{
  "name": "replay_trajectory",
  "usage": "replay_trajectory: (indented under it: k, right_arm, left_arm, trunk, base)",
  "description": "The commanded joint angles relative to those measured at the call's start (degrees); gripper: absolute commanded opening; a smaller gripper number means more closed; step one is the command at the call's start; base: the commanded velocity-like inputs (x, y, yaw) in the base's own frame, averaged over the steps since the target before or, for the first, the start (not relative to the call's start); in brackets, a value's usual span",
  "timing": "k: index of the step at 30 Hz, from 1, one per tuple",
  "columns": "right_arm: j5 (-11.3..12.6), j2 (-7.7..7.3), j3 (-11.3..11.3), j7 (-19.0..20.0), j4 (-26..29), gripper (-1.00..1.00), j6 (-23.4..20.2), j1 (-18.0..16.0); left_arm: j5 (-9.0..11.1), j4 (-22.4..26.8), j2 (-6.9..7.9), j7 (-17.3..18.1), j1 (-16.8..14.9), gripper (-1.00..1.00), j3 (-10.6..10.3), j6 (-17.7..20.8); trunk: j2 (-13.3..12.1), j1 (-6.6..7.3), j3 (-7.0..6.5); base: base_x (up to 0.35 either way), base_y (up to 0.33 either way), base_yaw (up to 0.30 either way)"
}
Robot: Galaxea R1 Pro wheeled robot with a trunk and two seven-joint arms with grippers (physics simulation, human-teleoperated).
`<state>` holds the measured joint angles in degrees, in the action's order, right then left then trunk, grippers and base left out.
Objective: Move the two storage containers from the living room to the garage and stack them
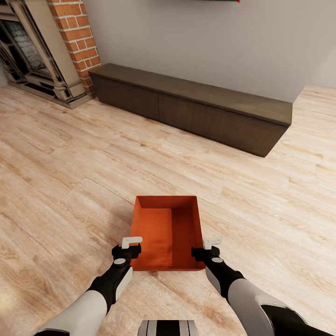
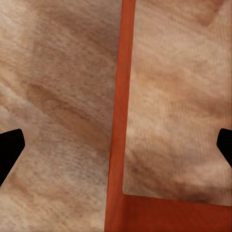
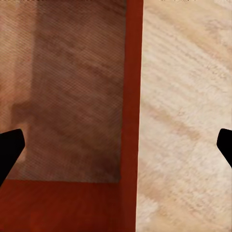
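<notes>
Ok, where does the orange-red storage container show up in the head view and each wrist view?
Head view: storage container at lower centre on the wood plank floor, between both grippers.
Left wrist view: its side wall runs up the middle, between the dark fingers.
Right wrist view: wall at centre, interior beside it.
Shared landmark: the light wood plank floor.

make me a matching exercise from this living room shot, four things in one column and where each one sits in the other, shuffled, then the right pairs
Things:
1. orange-red open-topped storage container
2. red-brick fireplace
3. long dark wood low cabinet
4. left gripper

Places:
A. along the grey wall
B. far left corner of the head view
C. on the light wood plank floor, between both grippers
D. over the container's left wall

Pairs: 1-C, 2-B, 3-A, 4-D
</notes>
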<state>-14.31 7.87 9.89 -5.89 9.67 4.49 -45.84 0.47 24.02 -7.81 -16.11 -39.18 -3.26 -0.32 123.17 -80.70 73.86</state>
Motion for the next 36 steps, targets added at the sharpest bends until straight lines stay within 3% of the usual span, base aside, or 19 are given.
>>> replay_trajectory:
  k: [1,9,18,30,36]
  right_arm:
    - [-0.6,0.04,0.5,-0.1,-0.1,1.0,0.2,0.0]
    - [-0.6,0.04,0.5,-0.2,0.0,1.0,0.4,0.0]
    - [-0.6,0.04,0.5,-0.2,0.0,1.0,0.4,0.0]
    - [-0.6,-0.05,0.5,-0.1,0.0,1.0,0.4,0.0]
    - [-0.6,-0.05,0.5,-0.1,0.0,1.0,0.4,0.0]
  left_arm:
    - [0.1,0.0,0.02,-0.4,0.0,1.0,-0.3,0.0]
    - [0.1,0.0,0.07,-0.4,-0.1,1.0,-0.3,0.0]
    - [0.1,0.0,0.07,-0.4,-0.1,1.0,-0.3,0.0]
    - [0.1,0.0,0.05,-0.6,-0.1,1.0,-0.3,0.0]
    - [0.1,0.0,-0.01,-1.6,-0.1,1.0,1.0,0.4]
  trunk:
    - [0.0,0.01,0.03]
    - [0.0,0.01,0.03]
    - [3.6,-1.97,1.65]
    - [3.6,-1.97,1.65]
    - [3.6,-1.97,1.65]
  base:
    - [0.0,0.0,0.0]
    - [0.0,0.0,0.0]
    - [0.0,0.0,0.0]
    - [0.0,0.0,0.0]
    - [0.0,0.0,0.0]
